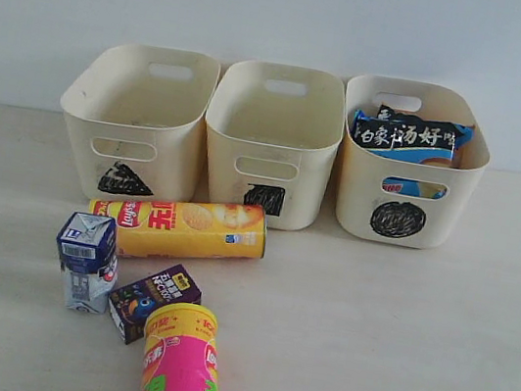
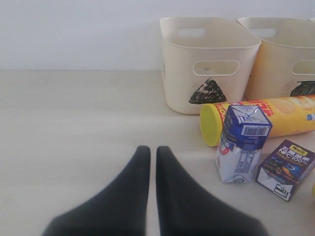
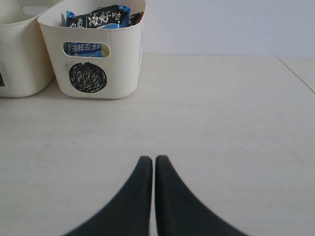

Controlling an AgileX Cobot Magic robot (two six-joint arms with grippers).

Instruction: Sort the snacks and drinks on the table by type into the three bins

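Note:
Three cream bins stand in a row at the back: the triangle bin (image 1: 136, 123), the square bin (image 1: 271, 142) and the circle bin (image 1: 412, 160). A blue noodle packet (image 1: 410, 137) stands inside the circle bin. In front of the triangle and square bins lies a yellow-orange chip tube (image 1: 179, 227). A blue-and-white carton (image 1: 86, 261) stands upright beside a dark purple box (image 1: 154, 300). The pink chip tube (image 1: 181, 364) lies at the front edge. My left gripper (image 2: 153, 150) is shut and empty, off to one side of the cartons. My right gripper (image 3: 153, 160) is shut, empty, over bare table.
The pale table (image 1: 397, 336) stretches open on the right half. A plain wall (image 1: 290, 12) rises behind the bins. Neither arm shows in the exterior view.

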